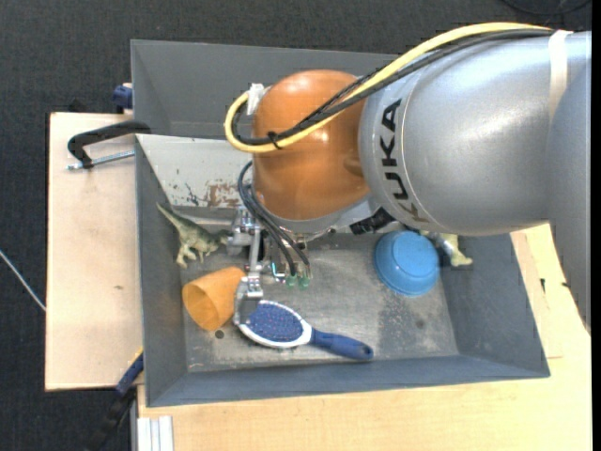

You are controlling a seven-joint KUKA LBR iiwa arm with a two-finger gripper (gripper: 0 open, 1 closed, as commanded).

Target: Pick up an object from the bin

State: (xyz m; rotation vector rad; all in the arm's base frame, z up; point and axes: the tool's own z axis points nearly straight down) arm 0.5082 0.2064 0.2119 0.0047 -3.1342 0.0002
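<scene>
Blue hairbrush (275, 325), white-rimmed: where does it lie?
— Against the front of the grey bin (329, 372), head beside an orange cup (211, 297) tipped on its side.
— And the gripper (252, 287)?
— Just above the brush's head; released or clenched, one cannot tell.

My bin (413, 325) is grey. I see an orange cup (212, 296), a blue bowl (408, 262), and a white-rimmed blue brush (275, 325).
</scene>
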